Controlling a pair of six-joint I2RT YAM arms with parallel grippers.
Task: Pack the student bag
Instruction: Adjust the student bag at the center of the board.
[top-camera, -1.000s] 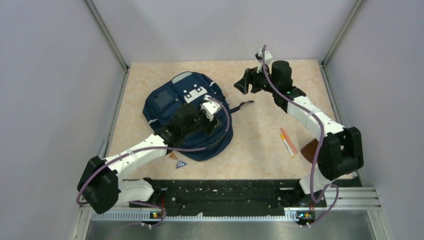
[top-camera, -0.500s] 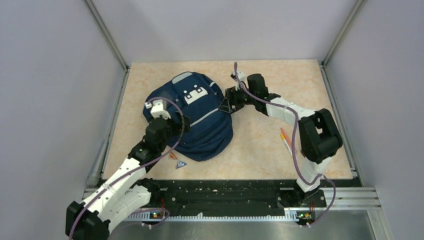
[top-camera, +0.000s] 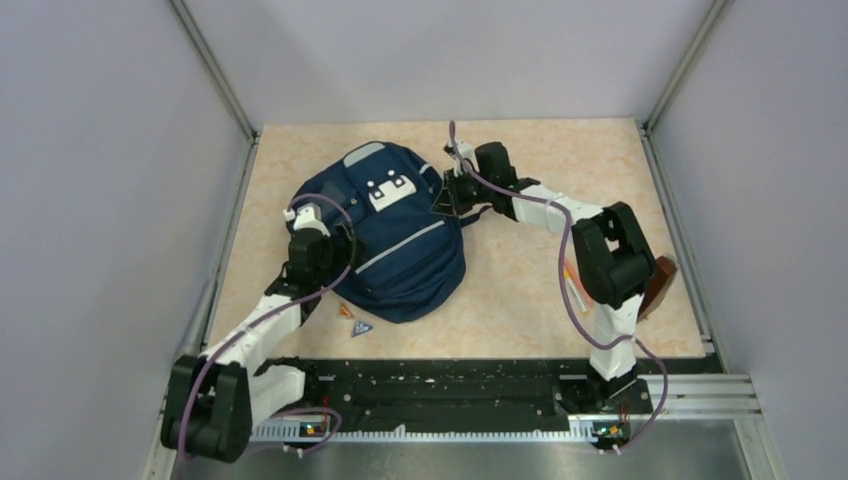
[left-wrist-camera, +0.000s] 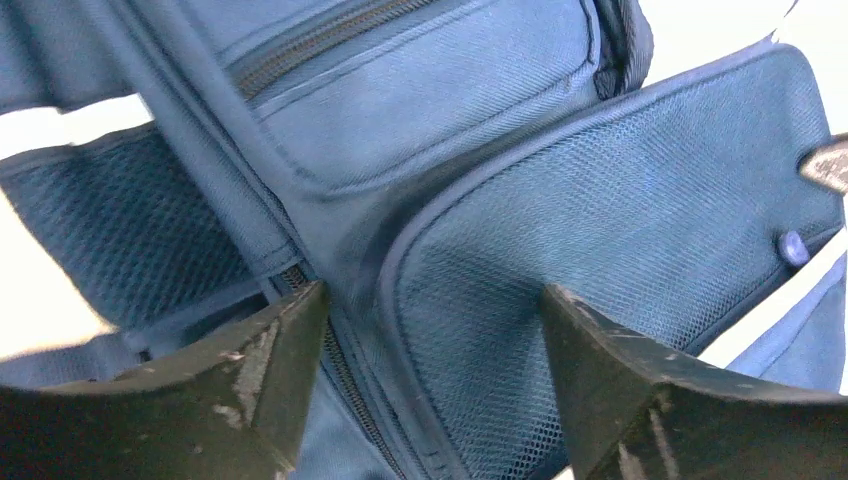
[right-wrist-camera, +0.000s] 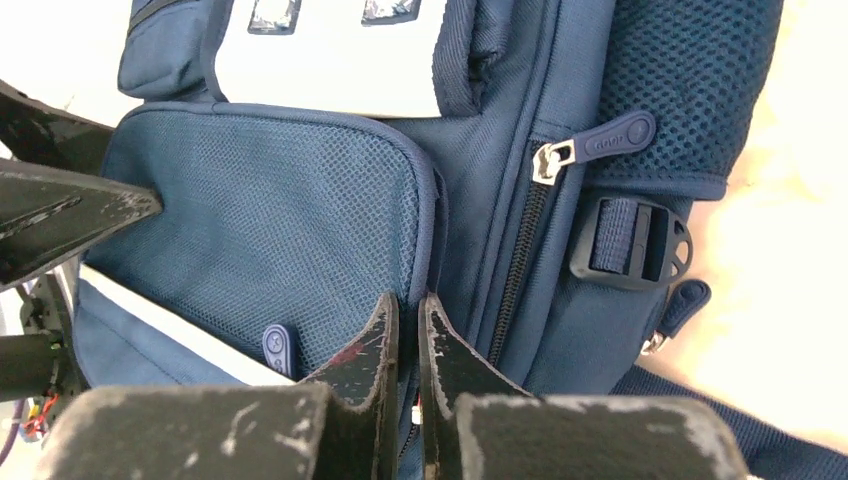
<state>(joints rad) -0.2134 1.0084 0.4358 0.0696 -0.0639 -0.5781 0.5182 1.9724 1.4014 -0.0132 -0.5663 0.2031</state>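
The bag (top-camera: 405, 250) lies flat on the tabletop (top-camera: 520, 290), right between the two end effectors. Its long side runs from far to near. The left end effector (left-wrist-camera: 432, 300) is at one side of the bag with its fingers wide apart, and the mesh pocket (left-wrist-camera: 600, 230) lies just under it. The right end effector (right-wrist-camera: 405, 300) is at the other side, with its fingers pressed together at the pocket's edge. I can't tell if any cloth is pinched. The zipper pull (right-wrist-camera: 592, 140) hangs just ahead of it and to the right, so I think the right arm is the nearer one to tug it.

overhead; both wrists seemingly near bag (top-camera: 400, 250)
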